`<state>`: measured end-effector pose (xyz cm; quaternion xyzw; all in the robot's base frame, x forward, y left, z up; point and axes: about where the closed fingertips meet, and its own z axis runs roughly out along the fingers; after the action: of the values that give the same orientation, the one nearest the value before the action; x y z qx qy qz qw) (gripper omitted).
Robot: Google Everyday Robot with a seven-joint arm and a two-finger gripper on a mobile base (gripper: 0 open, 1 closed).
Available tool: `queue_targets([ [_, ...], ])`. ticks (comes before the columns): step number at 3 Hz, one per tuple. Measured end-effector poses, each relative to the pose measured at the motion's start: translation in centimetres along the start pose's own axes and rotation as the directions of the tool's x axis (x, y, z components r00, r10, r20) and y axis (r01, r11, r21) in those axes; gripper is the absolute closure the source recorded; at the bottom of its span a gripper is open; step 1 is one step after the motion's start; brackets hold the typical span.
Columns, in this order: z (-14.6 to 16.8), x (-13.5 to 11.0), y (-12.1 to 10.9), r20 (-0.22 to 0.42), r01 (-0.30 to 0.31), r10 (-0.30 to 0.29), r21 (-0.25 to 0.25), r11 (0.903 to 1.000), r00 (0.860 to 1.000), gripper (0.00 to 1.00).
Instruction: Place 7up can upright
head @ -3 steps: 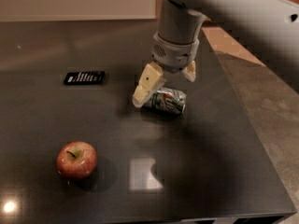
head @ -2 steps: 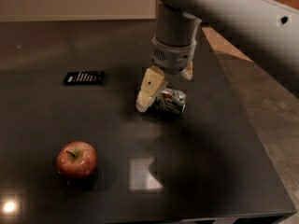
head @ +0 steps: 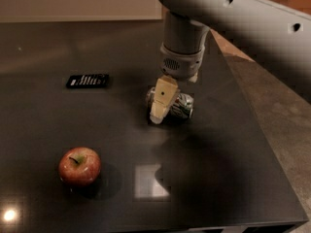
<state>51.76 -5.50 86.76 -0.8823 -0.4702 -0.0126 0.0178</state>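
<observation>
The 7up can (head: 182,108), silver and green, lies on its side on the dark table (head: 97,125), right of centre. My gripper (head: 173,101) hangs straight down over it from the grey arm (head: 182,42). The near cream finger (head: 162,100) stands in front of the can's left part and reaches down towards the table. The far finger is mostly hidden behind the can and the wrist. The jaws stand apart with the can between them.
A red apple (head: 79,166) sits at the front left. A flat black rectangular device (head: 88,80) lies at the back left. The table's right edge runs diagonally beside the can, with a stone floor (head: 282,130) beyond it.
The gripper has moved down and slightly forward, so its fingers now straddle the can. The can, apple and black device have not moved.
</observation>
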Motion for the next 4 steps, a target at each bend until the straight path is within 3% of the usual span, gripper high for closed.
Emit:
queue_targets([
  [2, 1.4, -0.9, 0.6, 0.032, 0.107, -0.107, 0.012, 0.9942, 0.994, 0.0],
  [4, 2.2, -0.9, 1.3, 0.028, 0.132, -0.132, 0.019, 0.9911, 0.991, 0.0],
])
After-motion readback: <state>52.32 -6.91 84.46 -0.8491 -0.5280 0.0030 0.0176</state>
